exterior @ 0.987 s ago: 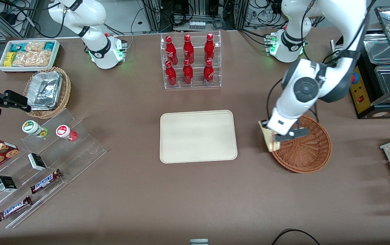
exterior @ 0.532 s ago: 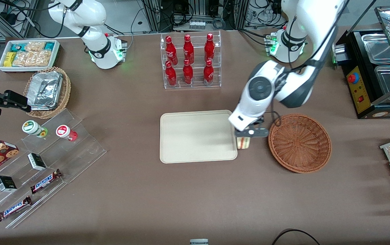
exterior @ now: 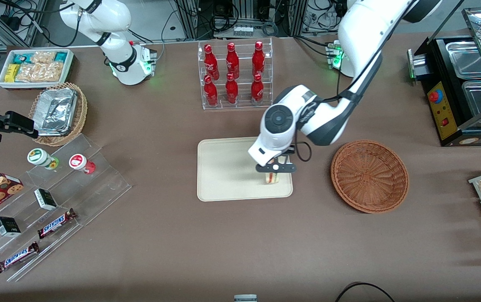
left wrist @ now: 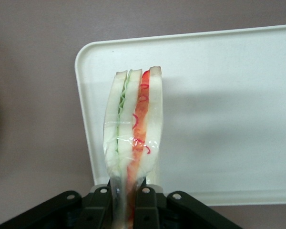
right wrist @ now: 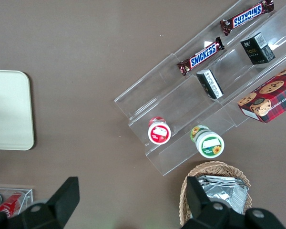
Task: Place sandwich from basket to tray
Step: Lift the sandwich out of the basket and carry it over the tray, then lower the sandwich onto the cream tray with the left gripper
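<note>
Fingers (left wrist: 145,200) of gripper (exterior: 275,168) clamp sandwich (left wrist: 133,138) above tray (exterior: 223,167).

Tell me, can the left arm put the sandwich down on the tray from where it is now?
Probably yes: the gripper holds the sandwich over the tray, near its edge toward the basket, with bare tray below.

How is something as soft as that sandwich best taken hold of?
By its flat bread faces, from above, as here: the gripper is shut on the sandwich with a finger on each outer slice, so the layers press together. It hangs edge-down over the tray.
</note>
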